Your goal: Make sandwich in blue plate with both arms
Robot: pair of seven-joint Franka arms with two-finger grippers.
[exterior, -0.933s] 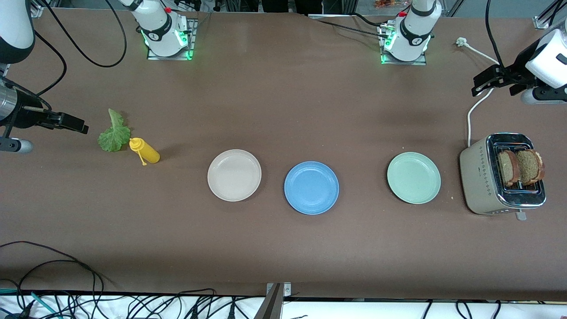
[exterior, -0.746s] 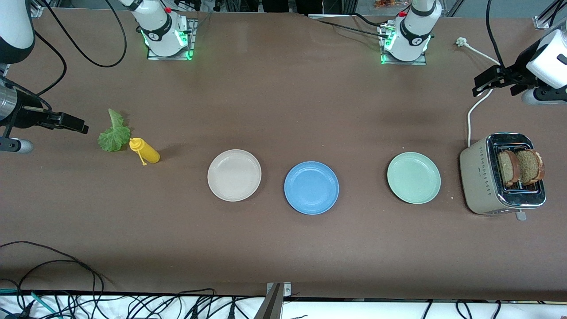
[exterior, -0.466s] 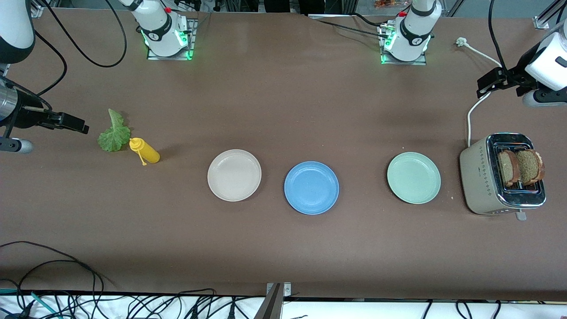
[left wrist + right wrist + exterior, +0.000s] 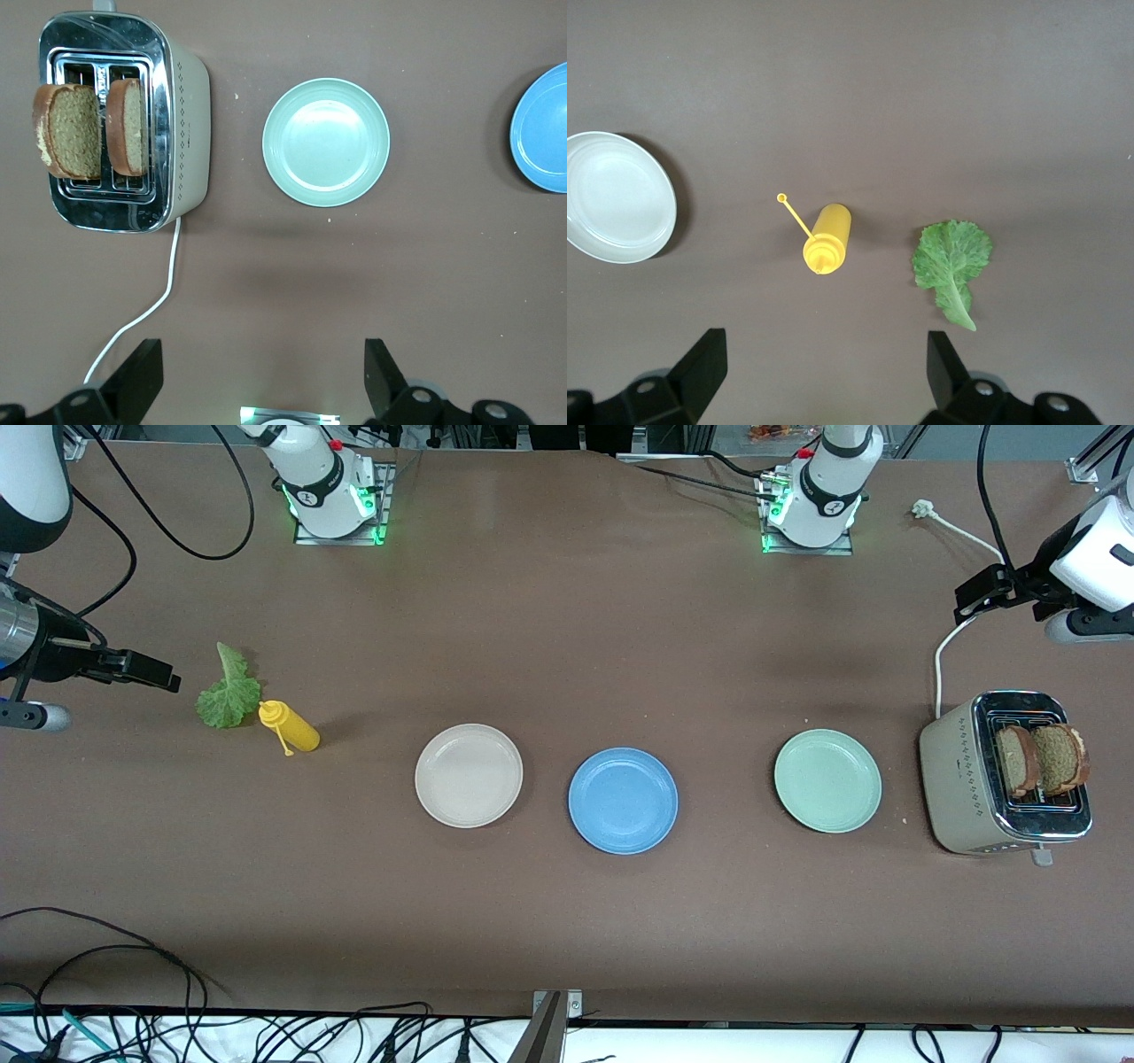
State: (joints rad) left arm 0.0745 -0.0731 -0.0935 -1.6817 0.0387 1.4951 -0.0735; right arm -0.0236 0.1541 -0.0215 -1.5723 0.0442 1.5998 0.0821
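- Two bread slices (image 4: 1041, 759) stood upright in the toaster (image 4: 970, 788) at the table's left-arm end.
- Left gripper (image 4: 983, 592) hovered wide open, empty, over the toaster's cord (image 4: 943, 657), nearer them than the right.
- Right gripper (image 4: 159, 676), open and empty, waited beside the lettuce (image 4: 228, 691).
- Blue plate (image 4: 623, 801) sat mid-table, bare.

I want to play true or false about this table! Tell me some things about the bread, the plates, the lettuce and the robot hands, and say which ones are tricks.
1. Two bread slices stand in the toaster. True.
2. The blue plate has a sandwich on it. False: it holds nothing.
3. The lettuce leaf lies beside the yellow squeeze bottle. True.
4. The right gripper holds the lettuce. False: it is open, holding nothing.
5. The blue plate sits between the cream plate and the green plate. True.
6. The left gripper is shut on a slice. False: it is open, up over the table.
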